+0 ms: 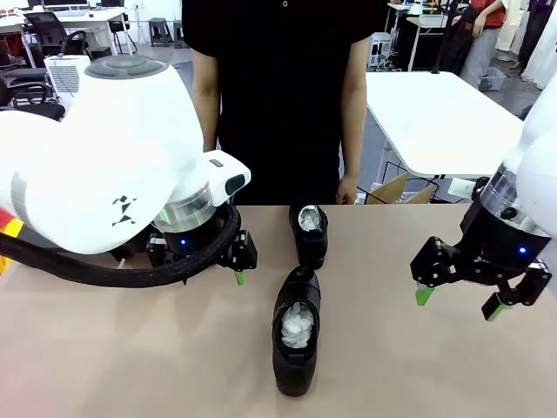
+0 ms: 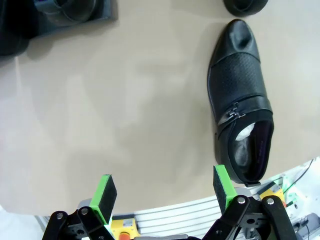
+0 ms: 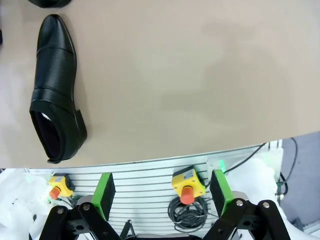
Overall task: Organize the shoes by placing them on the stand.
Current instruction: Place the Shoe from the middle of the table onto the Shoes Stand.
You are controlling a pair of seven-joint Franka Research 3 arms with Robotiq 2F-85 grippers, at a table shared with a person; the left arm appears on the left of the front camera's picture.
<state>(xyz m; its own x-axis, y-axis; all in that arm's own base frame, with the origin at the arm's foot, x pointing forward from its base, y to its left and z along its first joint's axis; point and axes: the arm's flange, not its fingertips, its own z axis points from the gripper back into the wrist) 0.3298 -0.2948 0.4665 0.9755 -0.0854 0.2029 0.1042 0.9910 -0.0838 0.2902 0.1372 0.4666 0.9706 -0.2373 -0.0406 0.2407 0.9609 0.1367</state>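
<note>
Two shoes loose on the table (image 1: 104, 366), the near shoe (image 1: 296, 331) and the far shoe (image 1: 309, 233); neither gripped.
I have the left gripper (image 2: 165, 192) and right gripper (image 3: 162, 187) hovering either side of them, jaws on both spread wide with nothing between. A dark slab at the top corner of the left wrist view may be the stand (image 2: 102, 15); I cannot tell what it carries. By my judgement, both shoes remain to place.
</note>
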